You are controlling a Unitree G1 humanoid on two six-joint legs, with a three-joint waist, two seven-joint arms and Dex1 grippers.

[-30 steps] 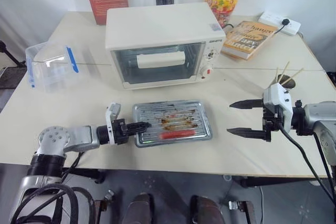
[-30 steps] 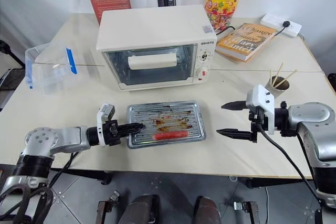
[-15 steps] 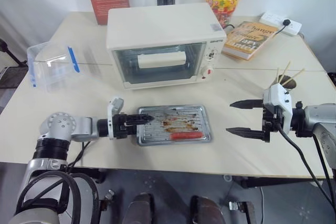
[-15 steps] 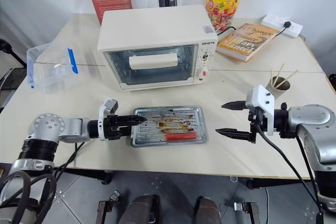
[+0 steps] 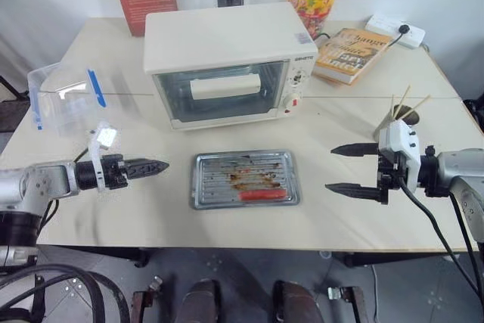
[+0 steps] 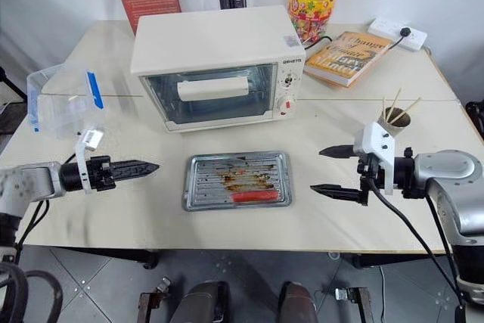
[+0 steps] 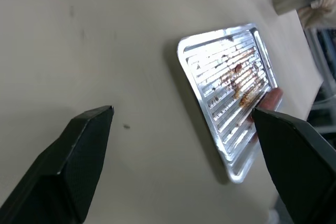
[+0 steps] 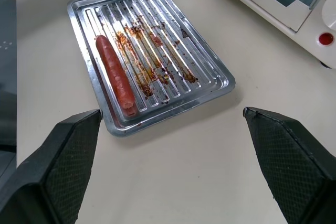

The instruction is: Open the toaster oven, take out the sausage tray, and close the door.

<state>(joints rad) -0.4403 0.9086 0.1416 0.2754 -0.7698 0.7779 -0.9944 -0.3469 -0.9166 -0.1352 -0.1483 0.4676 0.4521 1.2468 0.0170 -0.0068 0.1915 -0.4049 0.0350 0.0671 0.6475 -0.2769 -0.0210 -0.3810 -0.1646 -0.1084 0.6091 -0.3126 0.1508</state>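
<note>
Sausage tray [image 5: 244, 179] is parked on the table just near of the toaster oven [image 5: 224, 63], long axis left-right, door [image 5: 225, 93] probably shut. Left gripper [image 5: 148, 166] and right gripper [image 5: 352, 168] are both spread wide, empty, flanking it.

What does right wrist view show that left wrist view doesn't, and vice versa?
Right wrist view alone: a corner of the toaster oven with its red knob, and the whole sausage lying lengthwise along one long side of the sausage tray. Left wrist view alone: a wide stretch of bare table between the camera and the tray, with one end of the sausage just peeking past a finger. Both: the ribbed, grease-marked tray flat on the table, free of any grip, framed by that arm's own two fingers spread wide.
</note>
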